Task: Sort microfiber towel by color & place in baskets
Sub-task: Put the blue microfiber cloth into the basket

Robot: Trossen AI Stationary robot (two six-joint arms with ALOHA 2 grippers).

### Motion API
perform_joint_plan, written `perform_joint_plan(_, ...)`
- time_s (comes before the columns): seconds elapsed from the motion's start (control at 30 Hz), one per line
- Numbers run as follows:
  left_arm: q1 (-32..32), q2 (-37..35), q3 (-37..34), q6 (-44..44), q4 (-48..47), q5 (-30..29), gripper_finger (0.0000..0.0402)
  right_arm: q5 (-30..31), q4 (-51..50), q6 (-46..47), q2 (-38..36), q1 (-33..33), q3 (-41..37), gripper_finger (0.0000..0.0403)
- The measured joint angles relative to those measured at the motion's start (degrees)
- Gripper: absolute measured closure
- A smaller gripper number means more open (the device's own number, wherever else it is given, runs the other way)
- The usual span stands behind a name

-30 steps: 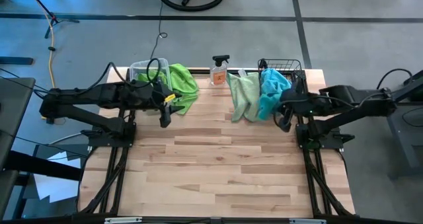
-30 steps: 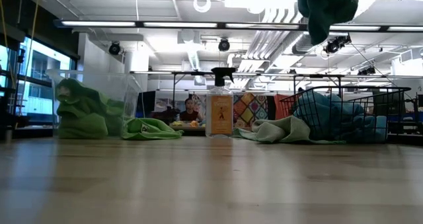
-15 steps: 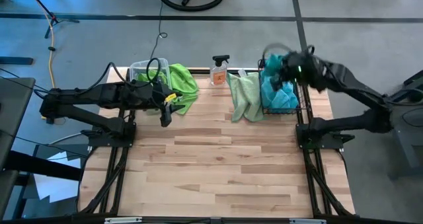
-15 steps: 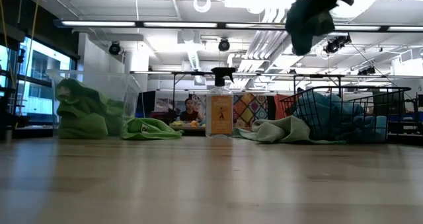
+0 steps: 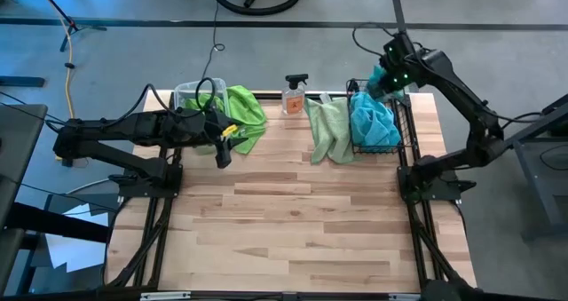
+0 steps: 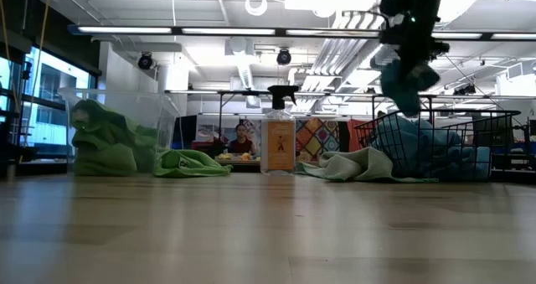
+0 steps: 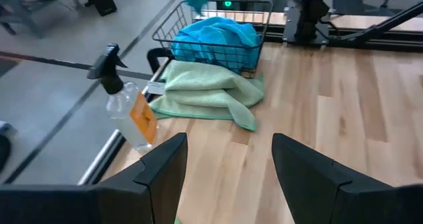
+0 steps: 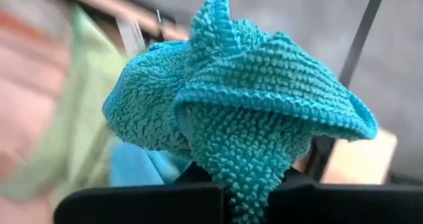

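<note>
One second back the right gripper (image 5: 388, 77) was higher beside the black wire-mesh basket (image 5: 404, 132); now it's swung over the basket's far rim, clamped on a fuzzy sky-blue towel (image 8: 238, 112) dangling above the blues already inside. Looks like a drop is next. Pale green cloth (image 5: 327, 129) lies on the table beside the basket. Left gripper (image 5: 223, 154) waits spread near the clear plastic tub (image 5: 188, 91), holding nothing.
</note>
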Motion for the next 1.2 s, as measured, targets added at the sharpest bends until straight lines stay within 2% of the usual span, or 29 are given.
perform_joint_plan(0.13, 0.00, 0.00, 0.00, 0.22, 0.04, -2.19, 0.0193, -1.04, -4.40, -3.35, 0.50, -0.87, -2.15, 0.0400)
perform_joint_plan(0.37, 0.00, 0.00, 0.00, 0.25, 0.06, -2.37, 0.0193, -4.43, -5.27, -9.54, 0.04, -0.72, -8.12, 0.0400)
perform_joint_plan(0.6, 0.00, 0.00, 0.00, 0.25, 0.04, -2.61, 0.0193, -9.24, 3.71, -21.35, 0.04, -0.71, -16.61, 0.0400)
perform_joint_plan(0.8, 0.00, 0.00, 0.00, -0.25, 0.05, -5.05, 0.0193, -10.85, 14.46, -22.68, 0.41, -0.83, -24.41, 0.0400)
perform_joint_plan(1.0, 0.00, 0.00, 0.00, -0.34, 0.05, -6.81, 0.0193, -16.62, 16.16, -25.03, 7.01, -1.11, -28.07, 0.0400)
perform_joint_plan(1.2, 0.00, 0.00, 0.00, -1.78, 0.04, -6.81, 0.0193, -17.84, 17.76, -28.91, 15.50, -1.11, -29.25, 0.0400)
